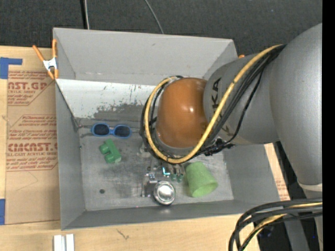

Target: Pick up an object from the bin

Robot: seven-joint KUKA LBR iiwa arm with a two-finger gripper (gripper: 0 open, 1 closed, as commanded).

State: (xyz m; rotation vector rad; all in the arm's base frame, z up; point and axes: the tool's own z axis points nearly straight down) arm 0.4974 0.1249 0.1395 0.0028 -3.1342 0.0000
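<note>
My gripper [156,179] reaches down below the arm's wrist to the bin floor near the front wall, right of the middle. A shiny round metal piece [165,192] lies right at its lower end; I cannot tell whether it is loose. A light green cup [199,179] lies on its side just right of the gripper, close to it or touching. A small green block [110,151] sits on the floor to the left, well apart. Blue sunglasses [111,130] lie beyond the block, by the back-left slope.
The arm and its orange wrist cover hang over the right half of the bin and hide the floor beneath. Sloped grey walls rise on all sides. Bare floor lies between the green block and the gripper.
</note>
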